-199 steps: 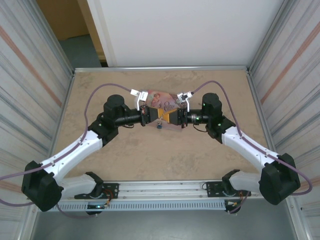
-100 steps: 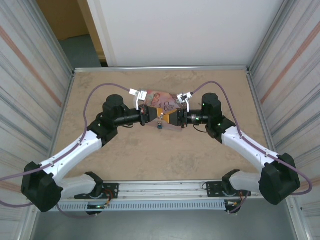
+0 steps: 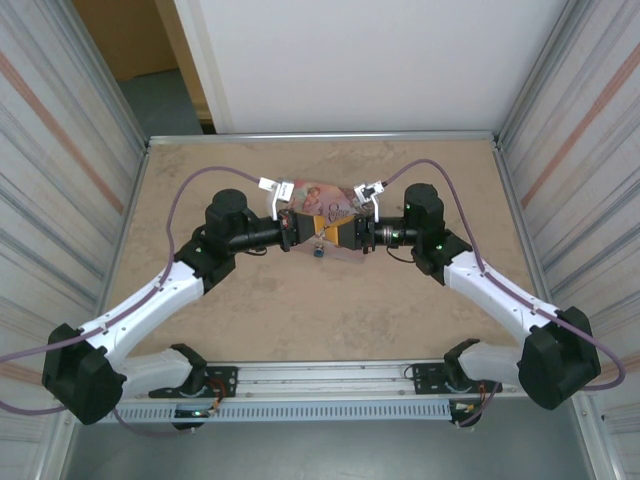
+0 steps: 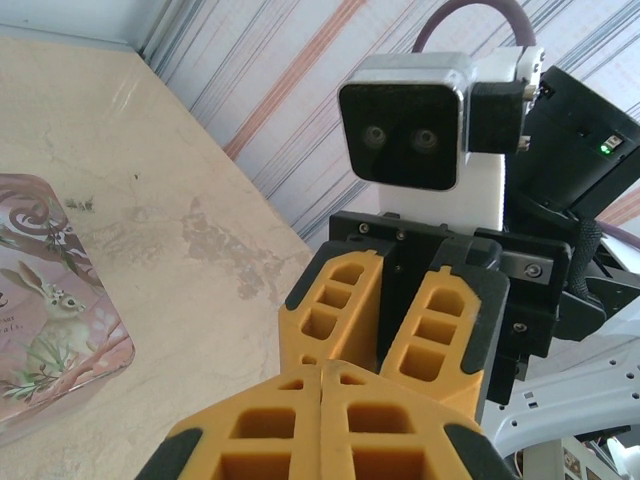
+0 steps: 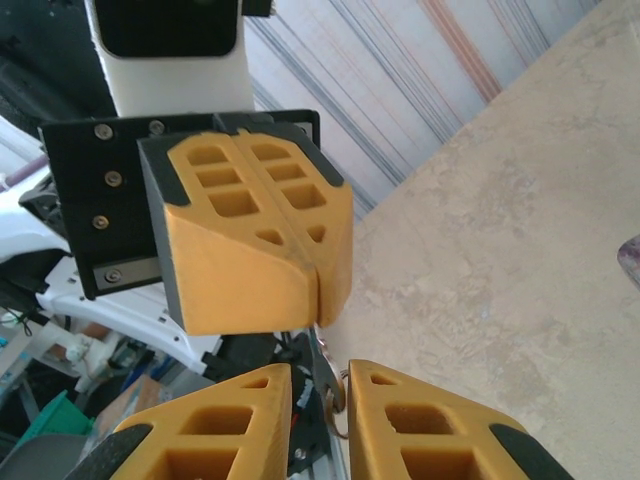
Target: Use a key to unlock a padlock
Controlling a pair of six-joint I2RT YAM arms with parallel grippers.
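Left end effector pressed together, right end effector slightly spread, tip to tip. Padlock just beside tips, near side. Tin edge close on far side; open desk toward bases.

I see a pink tin with a rabbit print lying flat on the tan, stone-look table, toward its far middle. Striped corrugated walls stand left and right. A white panel rises beyond the far edge, and a metal rail runs along the near edge.
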